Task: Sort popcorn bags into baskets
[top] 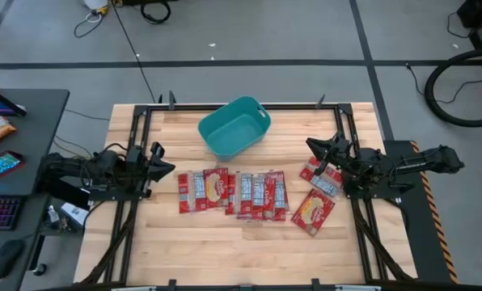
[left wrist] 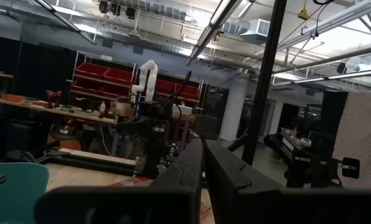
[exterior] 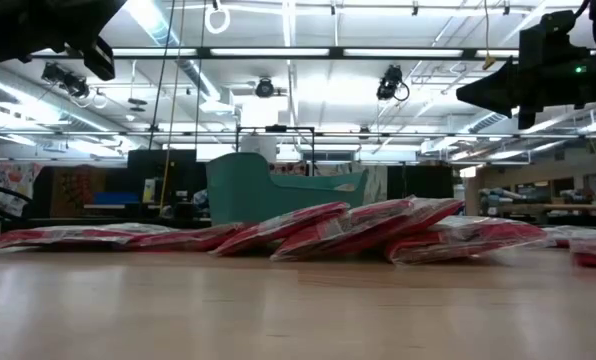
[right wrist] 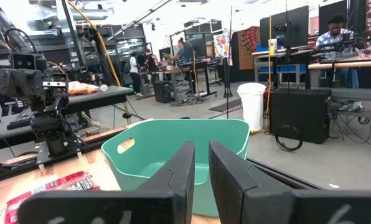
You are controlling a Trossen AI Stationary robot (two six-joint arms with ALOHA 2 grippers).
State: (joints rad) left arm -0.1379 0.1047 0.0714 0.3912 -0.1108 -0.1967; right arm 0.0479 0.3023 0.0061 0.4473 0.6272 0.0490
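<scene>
- I see the teal tub (top: 235, 127) at 12 o'clock on the bench (top: 249, 250), sitting askew, nothing visible inside.
- Red bags (top: 234, 192) lie in an overlapping row at bench centre, just toward 6 o'clock of the tub.
- Two more bags at 3 o'clock: one (top: 314, 212) lies flat off the row's end, another (top: 320, 178) sits under my right tool.
- Low view: the bags (exterior: 308, 232) lean on each other in a shallow heap, tub (exterior: 278, 190) behind them.
- My left tool (top: 162, 165) is at 9 o'clock, off the row's end, touching no bag; fingers (left wrist: 232, 171) pressed together, nothing between them.
- My right tool (top: 315, 148) is at 3 o'clock, raised over the bag there; fingers (right wrist: 226, 168) nearly together with a thin slit, gripping nothing.
- Right wrist view looks over the tub (right wrist: 185, 155) with one bag (right wrist: 48, 190) beside it.
- A desk (top: 23, 145) stands beyond the bench's 9 o'clock edge.
- People stand far back in the room in the right wrist view.
</scene>
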